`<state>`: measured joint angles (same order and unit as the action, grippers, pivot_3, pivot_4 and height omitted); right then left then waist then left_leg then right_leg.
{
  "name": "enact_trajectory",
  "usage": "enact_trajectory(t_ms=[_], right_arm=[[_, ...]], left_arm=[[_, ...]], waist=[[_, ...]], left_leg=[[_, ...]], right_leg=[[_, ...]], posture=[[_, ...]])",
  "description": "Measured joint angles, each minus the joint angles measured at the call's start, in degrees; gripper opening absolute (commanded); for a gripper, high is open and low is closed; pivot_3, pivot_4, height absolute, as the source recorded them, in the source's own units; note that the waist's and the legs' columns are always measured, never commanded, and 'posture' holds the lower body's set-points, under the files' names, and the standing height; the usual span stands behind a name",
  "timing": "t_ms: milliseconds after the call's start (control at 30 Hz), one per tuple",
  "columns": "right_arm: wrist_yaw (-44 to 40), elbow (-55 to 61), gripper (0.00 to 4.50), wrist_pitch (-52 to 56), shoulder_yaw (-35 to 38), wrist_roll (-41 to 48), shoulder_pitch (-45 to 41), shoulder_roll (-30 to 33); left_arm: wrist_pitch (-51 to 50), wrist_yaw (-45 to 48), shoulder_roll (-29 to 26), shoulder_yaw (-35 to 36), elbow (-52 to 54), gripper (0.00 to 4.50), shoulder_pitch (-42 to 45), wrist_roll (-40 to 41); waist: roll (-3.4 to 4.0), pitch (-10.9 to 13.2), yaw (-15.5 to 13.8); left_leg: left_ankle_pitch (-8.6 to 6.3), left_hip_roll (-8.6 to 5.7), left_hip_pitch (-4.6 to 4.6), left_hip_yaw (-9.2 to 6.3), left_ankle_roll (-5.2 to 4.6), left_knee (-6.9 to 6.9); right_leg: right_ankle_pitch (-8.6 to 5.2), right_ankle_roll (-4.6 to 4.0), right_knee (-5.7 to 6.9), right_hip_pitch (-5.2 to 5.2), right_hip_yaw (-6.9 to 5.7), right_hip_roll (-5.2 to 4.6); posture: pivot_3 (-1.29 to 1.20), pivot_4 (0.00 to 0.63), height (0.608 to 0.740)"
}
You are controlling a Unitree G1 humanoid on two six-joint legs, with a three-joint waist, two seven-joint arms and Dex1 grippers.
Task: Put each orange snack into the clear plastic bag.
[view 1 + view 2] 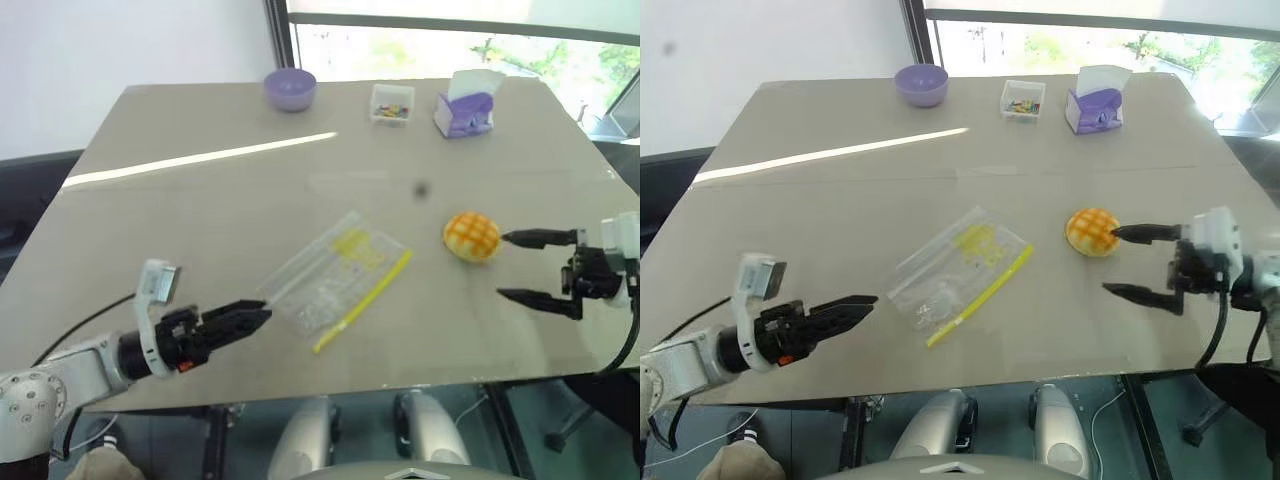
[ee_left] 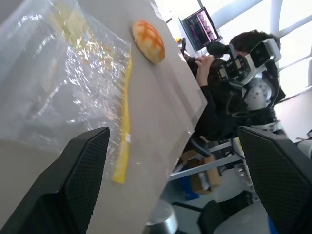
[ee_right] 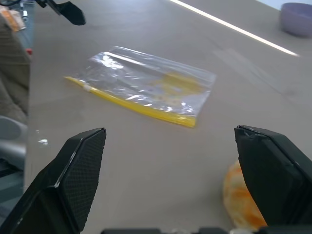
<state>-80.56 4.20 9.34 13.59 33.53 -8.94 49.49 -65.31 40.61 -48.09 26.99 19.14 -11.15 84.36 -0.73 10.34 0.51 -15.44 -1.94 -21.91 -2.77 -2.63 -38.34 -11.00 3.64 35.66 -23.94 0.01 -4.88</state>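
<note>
Orange-yellow domed bun [image 1: 471, 236] sits on the table beside the flat clear zip bag [image 1: 335, 277], free; right gripper [image 1: 538, 267] flanks it, jaws spread to grasp; left gripper [image 1: 252, 315], jaws apart, nears the bag's corner, likely to steady it.

light: bright daylight from window [image 1: 460, 40] at 12 o'clock | glare: white streak on table [image 1: 150, 250] toward 10 o'clock | shadows: soft | blur: right wrist view's orange bun soft

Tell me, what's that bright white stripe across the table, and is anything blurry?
In the left eye view the stripe looks like glare on the table, likely window light. In the right wrist view the orange snack, close between the open fingers, is soft, while the clear plastic bag stays sharper.
</note>
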Motion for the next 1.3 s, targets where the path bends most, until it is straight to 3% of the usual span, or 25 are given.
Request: enact_trajectory(t_ms=[67, 167, 467, 600, 833, 1300], right_arm=[[0.11, 1.41, 4.5, 0.31, -0.89, 0.02, 1.0, -0.52], [0.3, 1.99, 4.5, 0.39, -1.26, 0.03, 1.36, -0.68], [1.22, 4.05, 4.5, 0.47, -1.25, 0.48, 3.69, -0.73], [1.49, 4.71, 4.5, 0.48, -1.23, 0.71, 4.71, -0.73], [1.83, 4.75, 4.5, 0.49, -1.22, 0.78, 4.95, -0.71], [2.74, 6.42, 4.5, 0.55, -0.8, 0.8, 6.19, -0.68]], left_arm=[[-1.73, -7.72, -0.8, -0.5, 1.07, 4.44, -1.03, 2.61], [-2.59, -11.82, -2.38, -0.63, 0.61, 4.44, -1.5, 7.83], [-3.42, -17.15, -3.79, -1.11, -1.02, 4.44, -7.19, 14.3], [-2.29, -19.95, -0.66, -3.49, -1.91, 4.44, -8.7, 14.7], [0.82, -27.25, 3.98, -7.59, -3.62, 4.44, -5.68, 16.62], [0.61, -34.56, 5.68, -14.65, -11.48, 4.44, 6.3, 20.86]], waist=[[0.0, 0.0, -0.12], [0.01, 0.0, -0.32], [0.02, -0.01, -0.57], [0.02, -0.01, -0.84], [0.16, -0.12, -1.5], [0.77, -0.52, -1.52]], left_leg=[[0.0, -0.05, -0.01, 0.0, 0.01, 0.0], [-0.01, -0.06, -0.01, 0.01, 0.02, 0.0], [-0.03, -0.07, -0.01, 0.04, 0.06, 0.01], [-0.03, -0.06, -0.02, 0.04, 0.06, 0.01], [-0.03, -0.09, 0.01, 0.03, 0.06, 0.0], [-0.02, -0.15, 0.14, 0.04, 0.05, -0.04]], right_leg=[[0.0, 0.0, 0.0, 0.0, 0.02, -0.03], [-0.12, -0.22, 0.0, -0.01, 0.02, -0.04], [-0.15, -0.28, 0.01, -0.04, 0.04, -0.04], [-0.16, -0.29, 0.0, -0.04, 0.05, -0.05], [-0.16, -0.29, 0.0, 0.02, 0.19, -0.08], [-0.16, -0.28, 0.05, 0.16, 0.01, -0.01]], posture=[[0.0, 0.15, 0.74], [0.0, 0.15, 0.74], [0.0, 0.15, 0.74], [0.0, 0.15, 0.74], [0.0, 0.15, 0.74], [0.0, 0.15, 0.74]])
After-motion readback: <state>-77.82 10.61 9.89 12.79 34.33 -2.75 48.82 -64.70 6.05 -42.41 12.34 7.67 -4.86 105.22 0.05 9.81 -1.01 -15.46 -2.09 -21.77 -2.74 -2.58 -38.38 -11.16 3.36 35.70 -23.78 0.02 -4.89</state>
